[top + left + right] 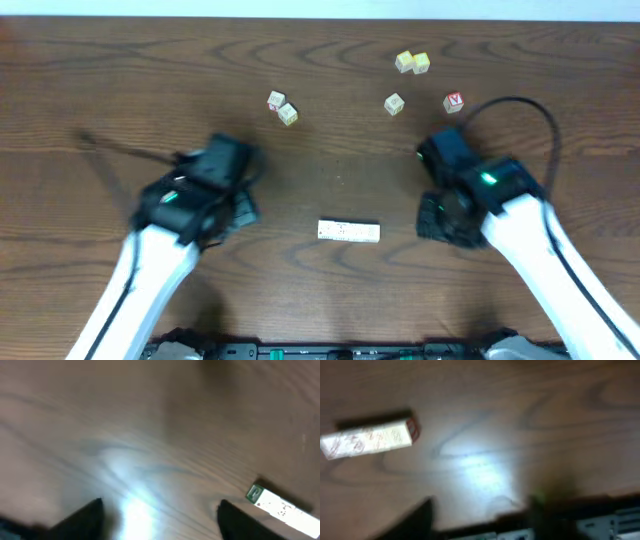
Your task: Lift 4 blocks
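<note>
L wrist cam blurred: blocks (pixel 282 510) row, just right of left gripper (pixel 160 504), runs off frame's right edge, fingertips (pixel 90 517) cut at bottom. R wrist cam smeared too: right gripper (pixel 480 501) fingers are dark blobs, block letters unreadable. Overhead: both sets of jaws blurred beside the wrists, marks too small.

My picture is blurred. The blocks (pixel 367 440) lie as one pale bar at the upper left on the wooden counter (pixel 560 405) — its right end shows red. Low down, my right jaws stand apart, with glaring counter between them.
</note>
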### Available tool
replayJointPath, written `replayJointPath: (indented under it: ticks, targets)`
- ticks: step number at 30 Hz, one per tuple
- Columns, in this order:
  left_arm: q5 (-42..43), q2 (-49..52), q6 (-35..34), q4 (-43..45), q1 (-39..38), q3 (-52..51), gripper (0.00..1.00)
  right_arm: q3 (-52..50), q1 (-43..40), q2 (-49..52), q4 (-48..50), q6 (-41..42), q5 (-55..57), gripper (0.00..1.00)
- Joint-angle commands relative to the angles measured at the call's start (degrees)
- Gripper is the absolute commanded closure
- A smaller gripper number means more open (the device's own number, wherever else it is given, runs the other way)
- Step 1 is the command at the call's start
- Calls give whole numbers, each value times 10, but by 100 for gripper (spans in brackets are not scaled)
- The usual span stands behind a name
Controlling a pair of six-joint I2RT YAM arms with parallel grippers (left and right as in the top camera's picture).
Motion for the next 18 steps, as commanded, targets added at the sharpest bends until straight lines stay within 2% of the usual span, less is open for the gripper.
replayJointPath:
  ticks: [1,4,9,18]
  targets:
    - [-24,-67,-3,-31,40,6,25,1,9,-98,-40,4,10,1]
    - [-24,-104,-3,-34,47,6,25,-14,25,-181,-76,8,-18,1]
    - [-23,-102,-3,-34,47,6,24,-25,28,-238,-100,23,-52,1]
    - [-23,-97,-3,-34,47,6,24,-25,28,-251,-98,30,-52,1]
